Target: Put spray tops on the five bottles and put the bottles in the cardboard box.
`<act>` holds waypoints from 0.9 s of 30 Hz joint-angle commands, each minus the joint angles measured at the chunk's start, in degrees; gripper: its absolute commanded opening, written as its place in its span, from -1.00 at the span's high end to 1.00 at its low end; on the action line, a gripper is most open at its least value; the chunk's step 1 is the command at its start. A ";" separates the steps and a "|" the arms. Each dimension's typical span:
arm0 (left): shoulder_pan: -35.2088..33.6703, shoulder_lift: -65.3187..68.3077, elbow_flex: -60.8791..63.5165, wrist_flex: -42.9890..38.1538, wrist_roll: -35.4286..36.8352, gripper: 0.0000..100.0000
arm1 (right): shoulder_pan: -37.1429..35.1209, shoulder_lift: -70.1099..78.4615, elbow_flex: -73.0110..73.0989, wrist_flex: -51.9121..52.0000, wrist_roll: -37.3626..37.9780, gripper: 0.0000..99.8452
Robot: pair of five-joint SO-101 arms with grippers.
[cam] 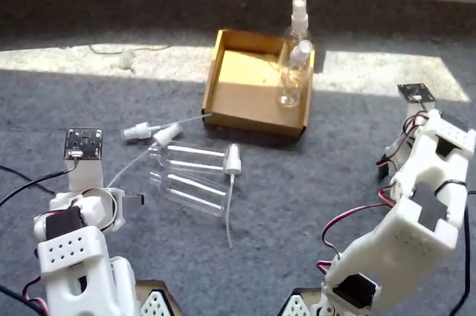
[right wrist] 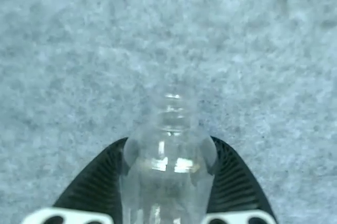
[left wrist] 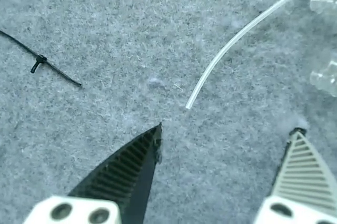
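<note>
Grips uncapped bottle (right wrist: 168, 171) in right gripper (right wrist: 168, 140); holds left gripper (left wrist: 227, 128), jaws apart, above carpet's (left wrist: 105, 23) near edge, beside loose dip tube (left wrist: 237, 39).

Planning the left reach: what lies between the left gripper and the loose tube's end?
Bare carpet, per the left wrist view, from left gripper to tube.

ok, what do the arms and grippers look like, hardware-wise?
Left arm and right arm: white blocky shells, black servos, loose red, black and white wires. Left gripper: pointed ribbed fingers, one black, one pale grey. Right gripper: both ribbed fingers black.
</note>
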 commanded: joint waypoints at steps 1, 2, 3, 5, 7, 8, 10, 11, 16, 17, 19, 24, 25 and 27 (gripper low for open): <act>0.92 -1.01 -0.31 -0.97 0.44 0.34 | 0.66 0.48 -3.65 3.12 3.96 0.80; 0.92 -1.01 -0.31 -0.97 0.44 0.34 | 0.48 0.48 -3.56 3.74 4.84 0.73; 0.92 -1.01 -0.31 -0.97 0.44 0.34 | 0.40 0.48 -3.65 4.26 5.45 0.68; 0.92 -1.01 -0.31 -0.97 0.44 0.34 | 0.31 0.48 -3.74 4.97 6.33 0.58; 0.92 -1.01 -0.31 -0.97 0.44 0.34 | 0.31 0.48 -3.82 6.29 7.21 0.56; 0.92 -1.01 -0.31 -0.97 0.44 0.34 | 0.31 0.48 -3.82 7.34 7.56 0.56; 0.92 -1.01 -0.31 -0.97 0.44 0.34 | 0.31 0.40 -4.00 9.01 7.56 0.56; 0.92 -1.01 -0.31 -0.97 0.44 0.34 | 0.31 0.31 -4.44 9.63 7.56 0.56; 0.92 -1.01 -0.22 -0.97 0.44 0.34 | -0.31 0.48 -10.68 13.23 7.56 0.56; 0.92 -1.01 -0.22 -0.97 0.44 0.34 | -0.31 0.48 -11.91 14.55 7.56 0.56; 0.92 -1.01 -0.22 -0.97 0.44 0.34 | -0.31 0.57 -14.55 17.45 7.82 0.56; 0.92 -1.01 -0.22 -0.97 0.35 0.34 | -1.54 0.75 -17.98 22.55 12.22 0.56; 0.92 -1.01 -0.22 -0.97 0.35 0.34 | -1.71 0.75 -17.45 22.55 12.31 0.56; 0.92 -1.01 -0.22 -0.97 0.35 0.34 | -2.07 0.84 -16.48 22.20 12.22 0.56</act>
